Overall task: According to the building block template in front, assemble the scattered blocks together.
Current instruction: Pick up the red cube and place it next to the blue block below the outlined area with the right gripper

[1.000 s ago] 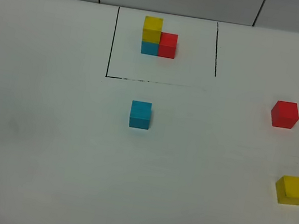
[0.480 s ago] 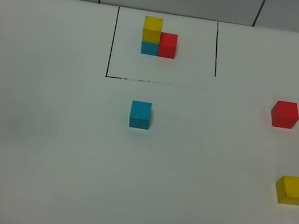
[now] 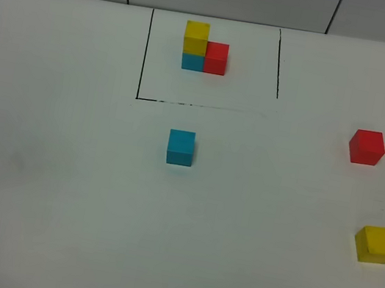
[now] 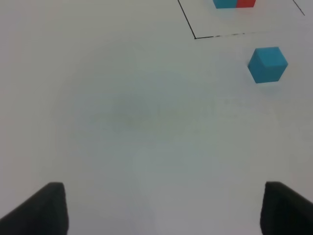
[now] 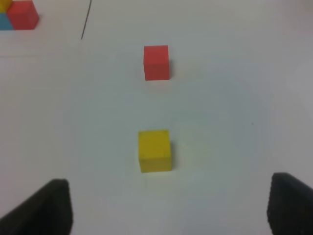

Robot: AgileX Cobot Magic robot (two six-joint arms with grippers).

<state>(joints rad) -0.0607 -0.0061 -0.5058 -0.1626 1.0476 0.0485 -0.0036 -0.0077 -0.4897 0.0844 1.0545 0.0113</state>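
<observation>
The left tool [image 4: 164, 210] is wide apart. Its two dark ends sit at the far corners of its own camera view, and there is nothing between them but bare white counter [image 3: 59, 180]. It holds nothing. Farther out from it, well apart, sits the blue cube [image 4: 267, 64], flat on the counter and all by itself.

The right tool [image 5: 168, 205] is wide apart too and holds nothing. The yellow cube [image 5: 155, 150] sits on the counter not far ahead of the gap between its two ends, not touching either one. Past the yellow cube, in a line with it but well apart, sits the red cube [image 5: 156, 62].

From the high camera, neither tool shows. The blue cube is near the middle of the counter, just in front of the thin black lines [image 3: 145, 53]. The red cube and the yellow cube are far off on the right side, with the red one farther back. None of the three loose cubes touch each other.

Inside the black lines, near the back of the counter, stands the building block template [image 3: 204, 49]. It has a yellow cube on top of a blue one, with a red cube touching the blue one on its right side.
</observation>
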